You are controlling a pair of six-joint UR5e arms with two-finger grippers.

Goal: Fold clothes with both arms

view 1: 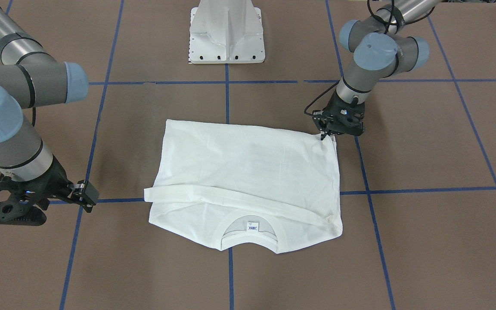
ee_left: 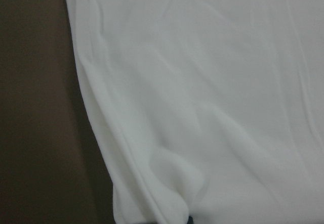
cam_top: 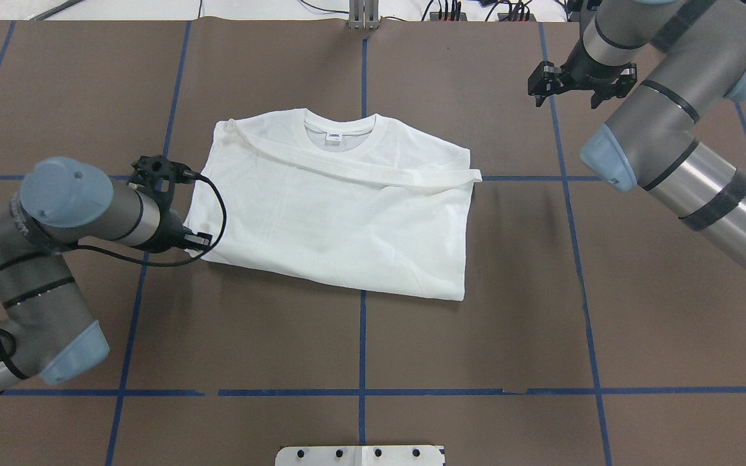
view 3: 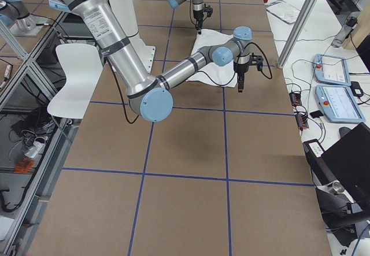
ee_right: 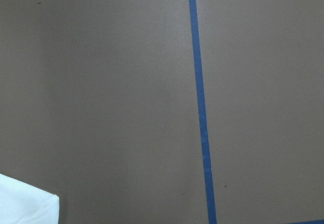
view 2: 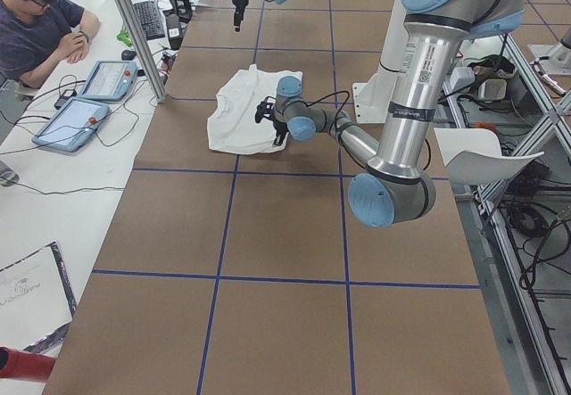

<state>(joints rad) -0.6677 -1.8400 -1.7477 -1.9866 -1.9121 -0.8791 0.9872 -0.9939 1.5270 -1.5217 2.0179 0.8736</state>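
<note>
The clothes, a white long-sleeved T-shirt [view 1: 248, 172] [cam_top: 340, 213], lie folded flat mid-table. The collar and neck label [view 1: 251, 226] point away from the robot, and one sleeve [cam_top: 360, 169] lies across the chest. My left gripper [view 1: 324, 137] [cam_top: 197, 241] is down at the shirt's near left corner, shut on the cloth. In the left wrist view the fabric [ee_left: 202, 82] puckers toward the fingertips. My right gripper [view 1: 58, 202] [cam_top: 570, 90] hangs open above bare table past the shirt's far right side. The right wrist view shows only a white corner [ee_right: 25, 204].
Blue tape lines [ee_right: 200, 107] grid the brown table. The white pedestal base [view 1: 226, 38] stands at the robot's edge. A seated person [view 2: 36, 29] and tablets [view 2: 85, 101] are at a side desk beyond the far edge. A white chair [view 3: 72, 77] stands behind the robot.
</note>
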